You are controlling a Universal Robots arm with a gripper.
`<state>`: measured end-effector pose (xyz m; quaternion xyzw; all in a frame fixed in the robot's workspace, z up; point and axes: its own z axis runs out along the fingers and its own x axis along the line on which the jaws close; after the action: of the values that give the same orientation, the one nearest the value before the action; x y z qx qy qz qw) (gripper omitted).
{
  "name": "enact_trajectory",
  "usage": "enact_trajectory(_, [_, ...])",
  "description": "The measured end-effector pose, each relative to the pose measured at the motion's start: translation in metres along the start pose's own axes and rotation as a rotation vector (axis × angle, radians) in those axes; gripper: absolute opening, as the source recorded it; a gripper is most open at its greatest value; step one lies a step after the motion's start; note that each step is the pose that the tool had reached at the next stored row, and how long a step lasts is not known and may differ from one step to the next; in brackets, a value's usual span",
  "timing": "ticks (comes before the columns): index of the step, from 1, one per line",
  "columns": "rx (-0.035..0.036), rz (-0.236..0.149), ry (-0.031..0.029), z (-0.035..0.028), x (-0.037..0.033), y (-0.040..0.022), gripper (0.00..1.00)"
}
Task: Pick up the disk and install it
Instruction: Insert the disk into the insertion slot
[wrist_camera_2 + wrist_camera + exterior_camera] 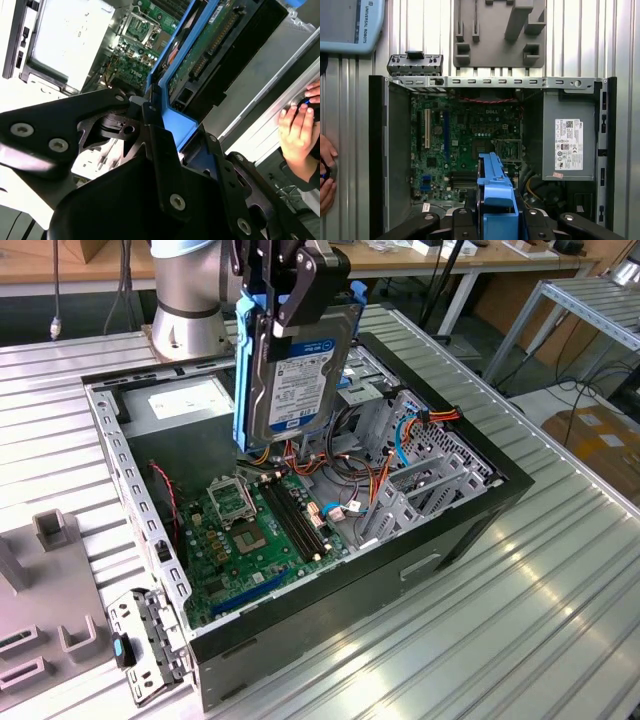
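Note:
The disk (298,375) is a dark-grey drive with a white and blue label and bright blue rails along its edges. It hangs upright on edge above the open computer case (112,455), over the motherboard (250,530). My gripper (295,298) is shut on the disk's upper end, its black fingers clamped over the blue rail. In the second wrist view the disk (215,45) shows its circuit-board side beyond the gripper (157,125). In the first wrist view the blue rail of the disk (494,182) points down toward the motherboard (465,135).
The case lies open on a ribbed metal table, with a drive cage (405,430) and orange cables at the exterior view's right and a power supply (569,145) inside. A grey fixture (45,610) sits beside the case. A person's hand (297,130) rests at the case's side.

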<state>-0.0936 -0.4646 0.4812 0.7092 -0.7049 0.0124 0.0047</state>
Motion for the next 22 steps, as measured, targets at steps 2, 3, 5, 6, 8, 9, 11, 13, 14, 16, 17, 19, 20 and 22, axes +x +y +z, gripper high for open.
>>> enact_trajectory(2, [-0.0001,0.0,0.0001,0.0002,0.0001,-0.0063,0.37])
enact_trajectory(3, [0.0,0.0,0.0,0.0003,0.0001,-0.0096,0.37])
enact_trajectory(5, [0.0,0.0,0.0001,0.0006,0.0002,-0.0179,0.37])
enact_trajectory(6, [0.0,0.0,0.0001,0.0007,0.0002,-0.0207,0.37])
enact_trajectory(8, [0.0,0.0,0.0,0.0009,0.0003,-0.0272,0.37])
enact_trajectory(9, [0.0,0.0,0.0001,0.0009,0.0006,-0.0287,0.37])
enact_trajectory(11, [-0.0001,0.0,0.0002,0.001,0.0022,-0.0299,0.37])
enact_trajectory(13, [0.0,0.0,0.0001,0.0014,0.0071,-0.0302,0.37])
enact_trajectory(14, [-0.0001,0.0,0.0002,0.0016,0.0122,-0.0304,0.37])
enact_trajectory(16, [0.0,0.0,0.0,0.0022,0.0209,-0.0306,0.37])
enact_trajectory(17, [0.0,0.0,0.0001,0.0023,0.0244,-0.0308,0.37])
enact_trajectory(19, [0.0,0.0,0.0,0.0028,0.0316,-0.0309,0.37])
enact_trajectory(20, [-0.0001,0.0,0.0001,0.0031,0.0363,-0.0311,0.37])
enact_trajectory(22, [0.0,0.0,0.0,0.0039,0.0439,-0.0317,0.37])
